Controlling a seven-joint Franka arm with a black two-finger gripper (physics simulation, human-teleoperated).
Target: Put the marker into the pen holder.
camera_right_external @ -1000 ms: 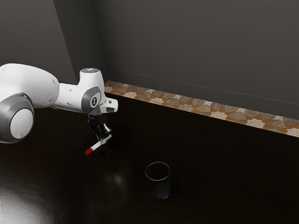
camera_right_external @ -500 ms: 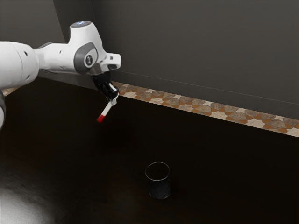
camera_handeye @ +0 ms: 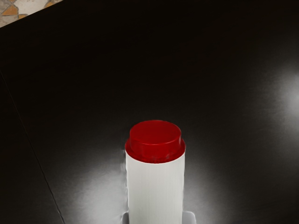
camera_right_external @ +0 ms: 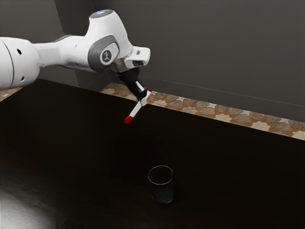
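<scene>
"What am I working on, from where you sit?"

"I have a broad, near-black surface (camera_right_external: 86, 148) on my screen, with a pale glare spreading over its corner at the exterior view's lower left. In the wrist view I also get soft bright patches on it, and a thin line running across the dark."

"And the room?"

"Plain dark grey wall (camera_right_external: 205, 47), with a fine line running low along it. Between its foot and the edge of the surface I can see a strip of floor (camera_right_external: 202, 110), patterned in brown stone, cream and orange. A corner of that same pattern shows in my wrist view, past the surface's edge."

"How does my pincer (camera_right_external: 144, 98) stand?"

"Closed on the marker (camera_right_external: 136, 110), gripping it near its upper end. I have it up off the surface, tilted, with one red end low and toward the exterior view's left. From the wrist camera I see a red end atop the white barrel, grey fingertips on both sides of it."

"Where's the pen holder (camera_right_external: 163, 193)?"

"Upright on the surface, a dark round cup with a thin pale rim. My marker is outside it, well apart and higher up"
</scene>
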